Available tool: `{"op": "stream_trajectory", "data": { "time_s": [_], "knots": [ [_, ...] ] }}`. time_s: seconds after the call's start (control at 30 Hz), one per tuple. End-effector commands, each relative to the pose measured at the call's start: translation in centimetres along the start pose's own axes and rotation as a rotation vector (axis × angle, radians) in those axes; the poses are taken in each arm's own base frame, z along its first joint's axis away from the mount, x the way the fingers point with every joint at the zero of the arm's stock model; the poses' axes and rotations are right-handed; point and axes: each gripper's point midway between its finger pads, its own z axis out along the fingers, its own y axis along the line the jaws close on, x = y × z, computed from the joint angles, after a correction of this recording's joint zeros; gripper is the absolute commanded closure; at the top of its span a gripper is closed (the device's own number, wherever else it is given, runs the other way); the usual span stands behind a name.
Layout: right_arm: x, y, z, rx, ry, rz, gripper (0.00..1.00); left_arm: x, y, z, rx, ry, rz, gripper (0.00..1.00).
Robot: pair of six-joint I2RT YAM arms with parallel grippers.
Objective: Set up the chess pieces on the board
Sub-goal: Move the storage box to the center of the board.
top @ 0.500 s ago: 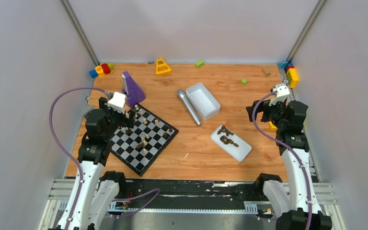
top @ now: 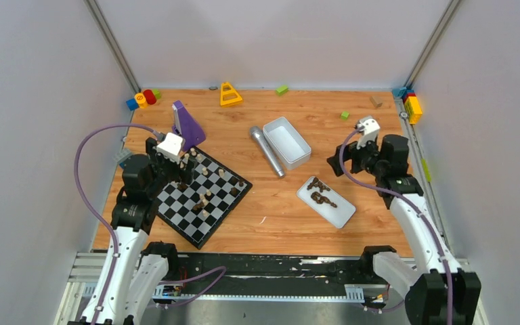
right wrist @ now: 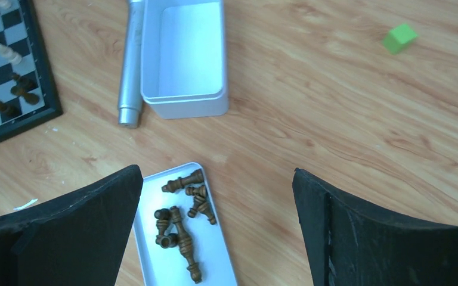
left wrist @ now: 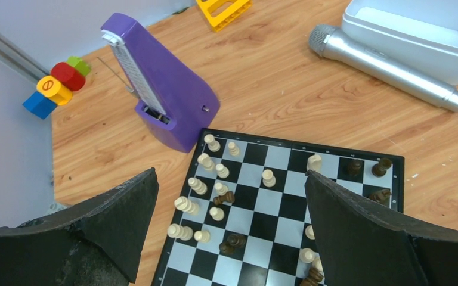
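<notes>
We see board [top: 203, 196] lying askew on left of tabletop [top: 271, 230], with cream and dark chess pieces [top: 203, 203] scattered over it. Left end effector [top: 184, 164] hangs over its far left corner, near purple metronome [top: 188, 125]. We note more dark pieces [top: 319, 191] heaped in flat white tray [top: 342, 213]. Right end effector [top: 336, 164] hovers just beyond tray. Silver microphone [top: 267, 151] lies alongside deeper white box [top: 286, 142].

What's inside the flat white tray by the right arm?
Only dark brown chess pieces, toppled and piled toward one end of the flat tray. They overlap, so anything beneath them is hidden.
</notes>
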Motion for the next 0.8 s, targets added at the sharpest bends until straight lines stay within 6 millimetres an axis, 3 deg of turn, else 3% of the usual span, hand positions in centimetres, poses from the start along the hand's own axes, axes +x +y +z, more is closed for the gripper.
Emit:
{"op": "stream_trajectory", "data": {
  "time_s": [0.0, 0.2, 0.53, 0.77],
  "knots": [
    [-1.2, 1.9, 2.8, -0.051, 0.031, -0.080, 0.00, -0.1, -1.1, 0.2, 0.073, -0.009, 0.012, 0.00],
    [1.7, 3.4, 8.7, -0.074, 0.183, -0.178, 0.02, 0.1, -1.5, 0.2, 0.098, -0.004, 0.016, 0.00],
    [-0.8, 1.2, 16.8, -0.025, 0.232, -0.146, 0.12, 0.7, -1.8, 0.6, 0.114, 0.017, 0.015, 0.00],
    [2.4, 0.2, 20.7, -0.028, 0.350, -0.141, 0.26, 0.7, -1.5, 0.5, 0.103, 0.018, 0.018, 0.00]
  ]
}}
